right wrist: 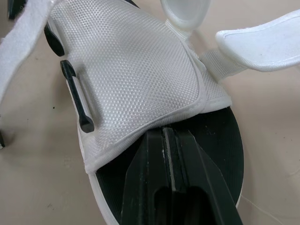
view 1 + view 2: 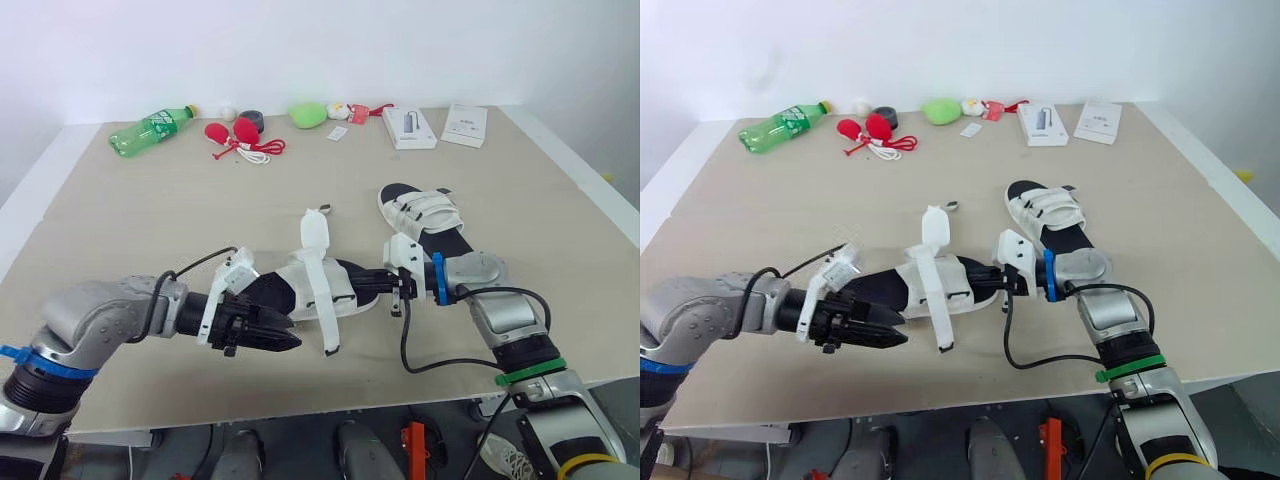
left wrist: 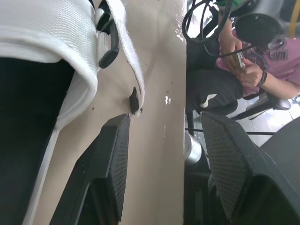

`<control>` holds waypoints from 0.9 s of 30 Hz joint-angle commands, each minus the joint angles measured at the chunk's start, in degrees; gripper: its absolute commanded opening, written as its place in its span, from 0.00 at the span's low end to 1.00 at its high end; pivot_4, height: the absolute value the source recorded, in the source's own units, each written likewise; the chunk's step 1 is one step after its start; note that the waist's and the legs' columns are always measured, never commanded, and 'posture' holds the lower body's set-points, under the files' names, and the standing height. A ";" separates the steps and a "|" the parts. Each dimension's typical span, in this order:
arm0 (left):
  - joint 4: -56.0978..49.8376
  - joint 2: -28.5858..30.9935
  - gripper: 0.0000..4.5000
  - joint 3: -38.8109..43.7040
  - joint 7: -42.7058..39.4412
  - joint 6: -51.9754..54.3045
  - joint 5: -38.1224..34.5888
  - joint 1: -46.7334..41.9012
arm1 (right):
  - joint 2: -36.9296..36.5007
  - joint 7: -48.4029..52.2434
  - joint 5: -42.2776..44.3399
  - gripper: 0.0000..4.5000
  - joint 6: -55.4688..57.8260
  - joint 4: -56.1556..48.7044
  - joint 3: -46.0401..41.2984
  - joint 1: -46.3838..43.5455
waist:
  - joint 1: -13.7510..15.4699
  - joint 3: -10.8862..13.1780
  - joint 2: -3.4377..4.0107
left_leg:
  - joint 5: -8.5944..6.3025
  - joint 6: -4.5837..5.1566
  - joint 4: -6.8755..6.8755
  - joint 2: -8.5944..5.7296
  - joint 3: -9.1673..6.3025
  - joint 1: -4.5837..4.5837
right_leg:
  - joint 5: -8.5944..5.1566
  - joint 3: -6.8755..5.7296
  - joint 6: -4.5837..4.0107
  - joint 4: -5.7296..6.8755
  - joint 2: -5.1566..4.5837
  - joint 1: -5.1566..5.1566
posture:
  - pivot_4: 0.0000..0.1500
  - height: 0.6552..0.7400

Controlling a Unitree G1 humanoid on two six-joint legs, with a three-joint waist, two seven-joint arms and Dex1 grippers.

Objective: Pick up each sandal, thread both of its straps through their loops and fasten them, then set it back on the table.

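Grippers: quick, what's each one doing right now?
Left gripper: open, empty, beside the unfastened sandal.
Right gripper: shut, resting over that sandal's black footbed.

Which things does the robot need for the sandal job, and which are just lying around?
For the job: open-strapped sandal, second sandal, left gripper, right gripper.

Just lying about: green bottle, red bulbs with white cord, green lump, white box, white packet.
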 commanded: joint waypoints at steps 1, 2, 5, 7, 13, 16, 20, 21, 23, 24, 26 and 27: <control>0.11 -1.74 0.54 -1.89 -0.80 -1.28 3.36 -1.51 | -0.61 -0.01 0.14 0.00 -0.24 -2.23 -0.65 -0.09 | 0.00 0.00 0.00 | 0.00 0.00 0.00 0.00 0.00 0.00 | 0.00 0.00 0.00 -0.01 0.00 0.00 | 1.00 1.00; 0.22 -2.38 0.54 -2.35 -0.85 -1.34 4.05 -1.67 | -0.72 -0.05 0.16 0.00 -0.17 -2.47 -0.70 0.09 | 0.00 0.00 0.00 | 0.00 0.00 0.00 -0.01 0.00 0.00 | 0.00 0.00 0.01 -0.01 0.00 0.00 | 1.00 1.00; 1.19 -3.90 0.54 -2.97 -0.99 -2.99 6.76 -2.15 | -0.97 -0.19 0.19 0.00 0.01 -2.90 -0.80 0.43 | 0.02 0.00 0.00 | 0.00 0.00 0.00 -0.01 0.00 0.00 | 0.00 0.00 0.01 -0.01 0.00 0.00 | 1.00 1.00; 2.70 -4.64 0.54 -3.22 -1.29 -4.51 8.86 -2.78 | -1.12 -0.30 0.19 0.00 0.14 -3.16 -0.87 0.61 | 0.00 0.00 0.00 | 0.00 0.00 0.00 -0.01 0.00 0.01 | 0.00 0.00 0.01 -0.01 0.00 0.00 | 1.00 1.00; 6.51 -6.28 0.54 -3.03 -2.95 -8.01 13.59 -4.75 | -1.30 -0.56 0.21 0.00 0.44 -3.92 -0.80 0.97 | 0.01 0.00 0.00 | 0.00 0.00 0.01 -0.01 0.00 0.00 | 0.01 0.00 0.02 -0.01 -0.01 0.01 | 1.00 1.00; 7.03 -6.38 0.54 -3.07 -4.08 -8.85 14.91 -4.96 | -1.39 -0.33 0.16 0.00 0.47 -4.07 -0.61 0.99 | 0.00 0.00 0.00 | 0.00 0.00 0.00 -0.01 0.00 0.00 | 0.00 0.01 0.02 -0.01 -0.01 0.00 | 1.00 1.00; 8.50 -6.27 0.54 -3.25 -6.11 -10.32 16.68 -5.60 | -1.44 -0.10 -0.03 0.00 0.24 -3.56 -0.57 0.50 | 0.01 0.00 0.00 | 0.00 0.00 0.00 -0.01 0.00 -0.01 | -0.01 0.01 0.02 -0.01 -0.01 0.00 | 1.00 1.00; 8.69 -6.46 0.54 -3.18 -6.44 -10.48 16.89 -5.67 | -1.40 -0.12 -0.03 0.00 0.26 -3.52 -0.58 0.41 | 0.00 0.00 0.00 | 0.00 0.00 0.00 -0.02 0.00 -0.01 | -0.01 0.01 0.03 -0.01 -0.01 0.00 | 1.00 1.00; 8.41 -6.85 0.54 -3.12 -7.16 -9.93 16.55 -5.68 | -1.32 -0.19 -0.06 0.00 0.25 -3.50 -0.59 0.34 | 0.01 0.00 0.00 | 0.00 0.00 0.00 -0.01 0.00 -0.01 | 0.00 0.00 0.03 -0.01 -0.01 0.00 | 1.00 1.00; 7.68 -7.03 0.54 -3.11 -7.58 -9.10 15.84 -5.49 | -1.28 -0.22 -0.07 0.00 0.25 -3.49 -0.58 0.33 | 0.01 0.00 0.00 | 0.00 0.00 0.00 -0.01 0.00 -0.01 | 0.00 0.01 0.03 -0.01 -0.01 0.00 | 1.00 1.00; 5.47 -7.30 0.54 -3.17 -8.39 -6.78 13.72 -4.75 | -1.26 -0.25 -0.09 0.00 0.23 -3.54 -0.57 0.38 | 0.01 0.00 0.00 | 0.00 0.00 0.00 -0.02 0.00 -0.02 | -0.01 0.01 0.03 -0.02 -0.01 0.00 | 1.00 1.00; 4.56 -7.67 0.54 -3.16 -8.25 -5.99 13.11 -4.33 | -1.27 -0.24 -0.09 0.00 0.22 -3.58 -0.57 0.41 | 0.00 0.00 0.00 | 0.00 0.00 0.00 -0.02 0.00 -0.02 | -0.01 0.01 0.03 -0.02 -0.02 0.00 | 1.00 1.00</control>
